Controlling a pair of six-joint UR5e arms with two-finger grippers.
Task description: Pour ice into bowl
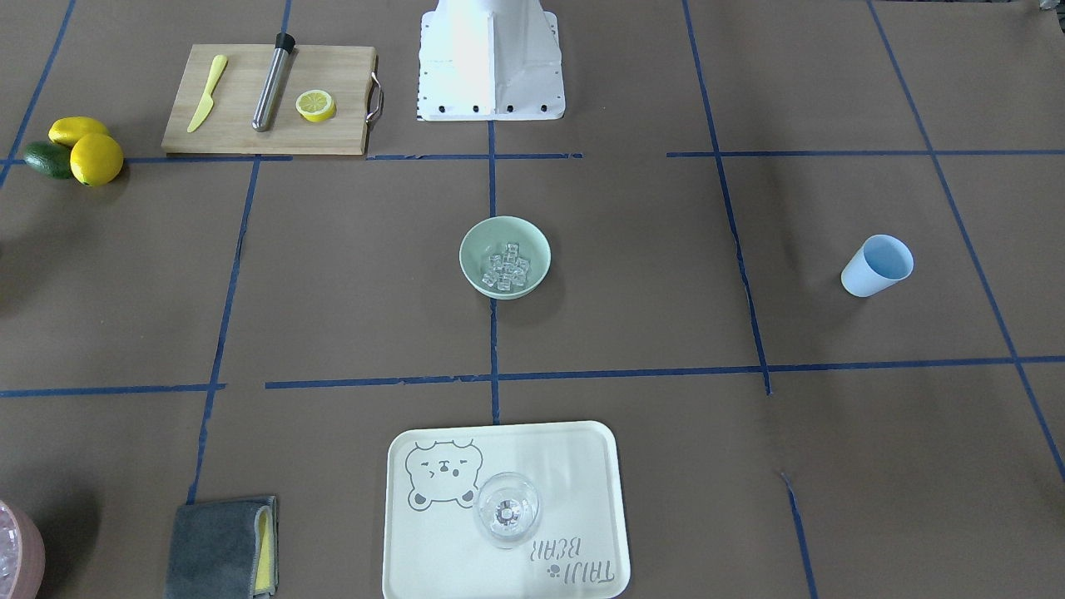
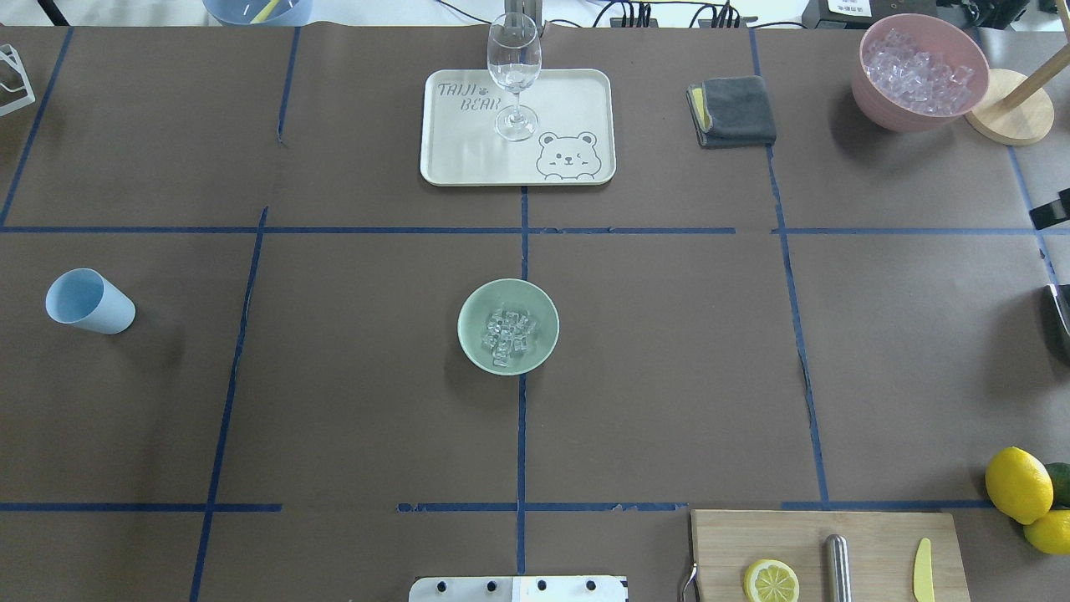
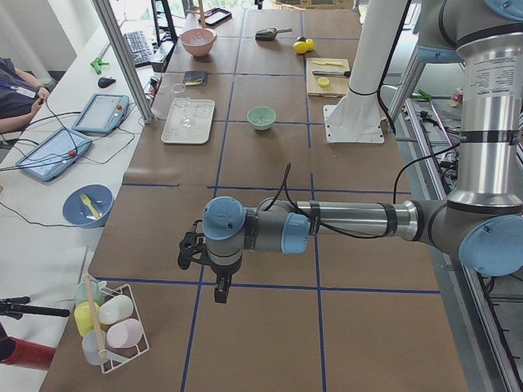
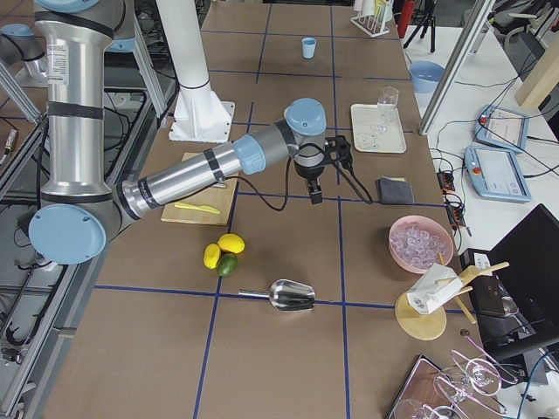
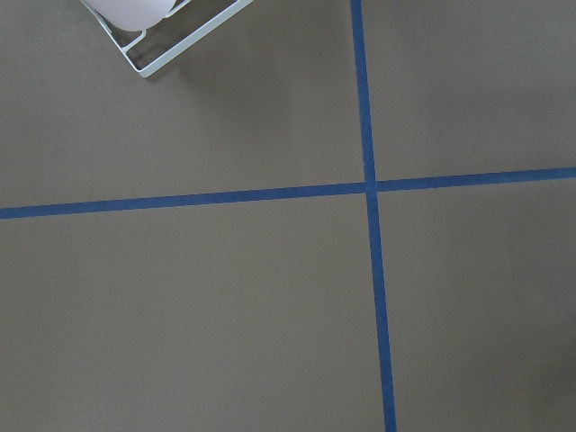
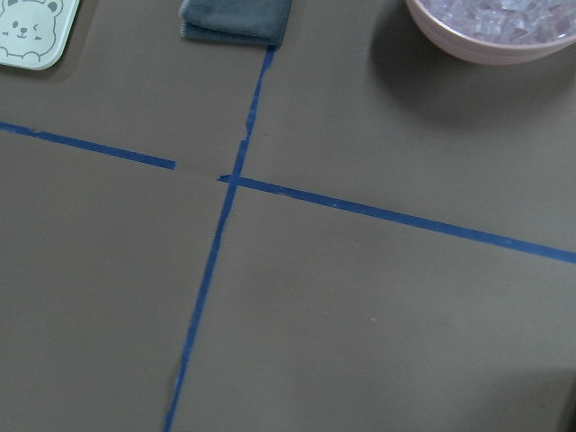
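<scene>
We see the ice (image 1: pixel 507 268) in the bowl (image 1: pixel 471 248); it holds only a few cubes, plenty left in the pink bowl. The left gripper (image 3: pixel 219 294) and right gripper (image 4: pixel 314 195) hang above the bench (image 3: pixel 270 331); we cannot tell the jaws' state.

Table (image 2: pixel 334 401): brown paper, gridded with blue tape. Bowl (image 2: pixel 470 339) at centre: pale mint-green, plain; ice (image 2: pixel 507 334) in it clear, glassy. Cup (image 2: pixel 90 302) toward my left edge: light blue. Tray (image 2: pixel 468 159) at far edge: cream, grey bear drawing (grey lettering too). Cloth (image 2: pixel 736 110): dark grey, yellow strip. My left arm (image 3: pixel 351 219): silver, light blue joint caps.
</scene>
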